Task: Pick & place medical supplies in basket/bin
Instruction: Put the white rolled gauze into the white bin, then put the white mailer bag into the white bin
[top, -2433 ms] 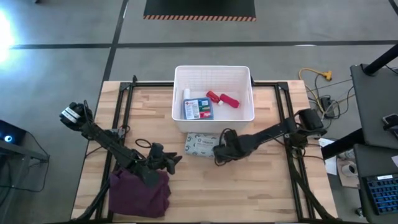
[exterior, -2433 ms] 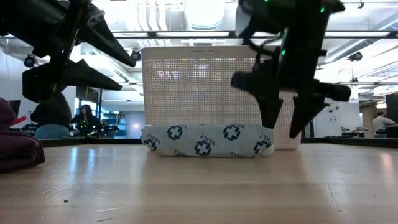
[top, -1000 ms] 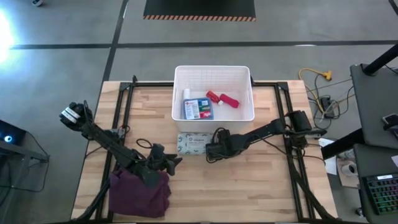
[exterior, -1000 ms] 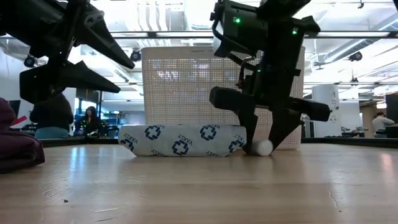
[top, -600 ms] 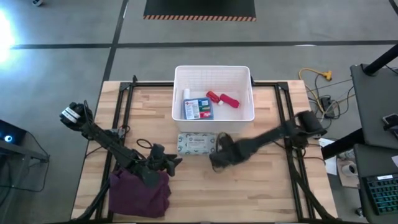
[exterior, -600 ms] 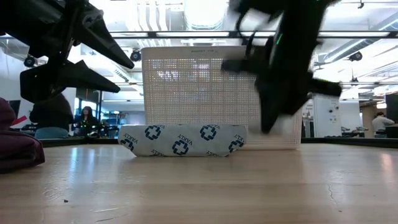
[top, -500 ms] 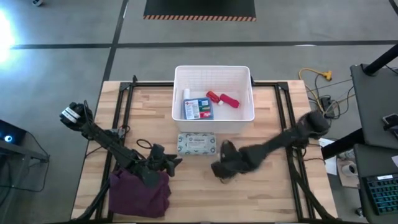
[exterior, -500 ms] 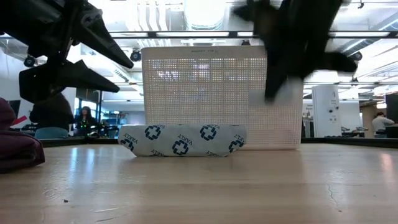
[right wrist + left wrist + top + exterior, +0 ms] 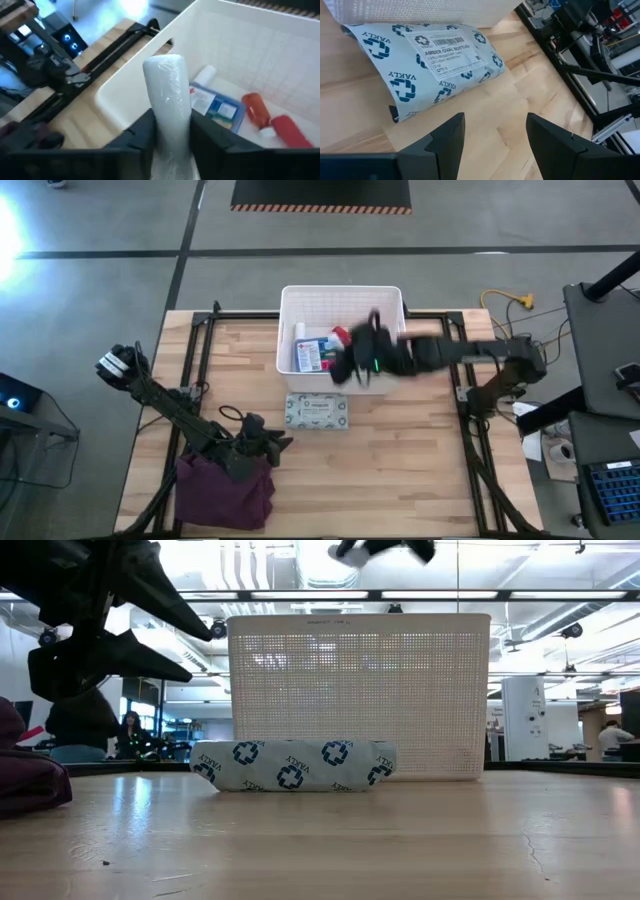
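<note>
My right gripper (image 9: 350, 368) hovers over the white slotted bin (image 9: 340, 290), shut on a white plastic-wrapped roll (image 9: 166, 85). In the bin lie a blue first-aid box (image 9: 216, 107), a small white bottle (image 9: 202, 77), a small red bottle (image 9: 255, 107) and a red tube (image 9: 286, 127). The grey-green flat packet (image 9: 317, 411) lies flat on the table just in front of the bin and also shows in the left wrist view (image 9: 435, 55). My left gripper (image 9: 277, 442) is open and empty, above the table left of the packet, beside the maroon cloth (image 9: 225, 490). My right gripper pinches the roll's lower part (image 9: 170, 130) between its two fingers (image 9: 142, 135). The roll lies along the fingers and its free end (image 9: 162, 65) sticks out past them. It is lifted clear, above the bin's near left part.
The folded maroon cloth lies at the table's near left. Black frame rails (image 9: 205, 350) run along the table's left and right sides. Bare wood lies in front of the packet (image 9: 330, 840). People sit in the room beyond the table (image 9: 135, 730).
My right gripper has risen from the table at the packet's right end with the white roll between its fingers. It went briefly toward the near edge, then swung up and toward the far edge, over the bin. The packet has shifted a little to the left.
</note>
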Motion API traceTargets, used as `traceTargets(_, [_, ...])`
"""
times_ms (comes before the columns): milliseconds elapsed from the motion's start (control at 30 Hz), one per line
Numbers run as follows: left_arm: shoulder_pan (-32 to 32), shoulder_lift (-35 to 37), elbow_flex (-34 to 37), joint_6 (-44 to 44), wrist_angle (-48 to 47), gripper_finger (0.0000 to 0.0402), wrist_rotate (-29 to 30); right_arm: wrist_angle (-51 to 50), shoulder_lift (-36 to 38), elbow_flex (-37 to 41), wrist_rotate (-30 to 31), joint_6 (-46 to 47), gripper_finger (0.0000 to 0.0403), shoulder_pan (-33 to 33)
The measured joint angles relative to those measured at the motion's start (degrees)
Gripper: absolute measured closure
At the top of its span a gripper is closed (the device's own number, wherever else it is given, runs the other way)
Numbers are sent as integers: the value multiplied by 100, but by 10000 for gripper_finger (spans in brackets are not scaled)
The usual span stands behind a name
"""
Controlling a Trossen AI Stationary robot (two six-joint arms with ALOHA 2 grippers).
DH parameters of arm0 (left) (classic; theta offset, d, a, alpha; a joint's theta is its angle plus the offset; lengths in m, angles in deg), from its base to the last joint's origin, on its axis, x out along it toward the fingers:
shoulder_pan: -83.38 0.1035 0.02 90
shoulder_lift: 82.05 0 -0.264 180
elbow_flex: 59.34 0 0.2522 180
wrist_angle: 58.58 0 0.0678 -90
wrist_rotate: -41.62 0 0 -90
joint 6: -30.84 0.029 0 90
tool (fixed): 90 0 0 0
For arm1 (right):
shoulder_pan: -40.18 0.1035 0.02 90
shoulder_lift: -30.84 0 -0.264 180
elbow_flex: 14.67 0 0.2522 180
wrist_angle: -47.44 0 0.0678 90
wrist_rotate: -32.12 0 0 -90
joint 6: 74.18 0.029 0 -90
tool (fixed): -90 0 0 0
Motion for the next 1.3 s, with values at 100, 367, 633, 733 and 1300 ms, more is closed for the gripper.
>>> traceTargets(100, [0, 0, -1, -158, 13, 207, 73, 7, -94, -164, -1050, -414, 264, -960])
traceTargets(367, [39, 0, 0, -389, 17, 207, 624, -80, -70, -194, -1701, -1364, 127, -1664])
traceTargets(633, [475, 0, 0, -842, -516, 207, 61, -697, 110, -80, -1603, -3724, 105, -689])
traceTargets(733, [679, 8, 0, -922, -1040, 207, -120, -736, 95, 252, -1619, -4079, 117, -201])
traceTargets(1300, [1254, 914, 1737, -116, -15, 207, -1455, 2288, -284, 2562, -1483, 392, 254, 1016])
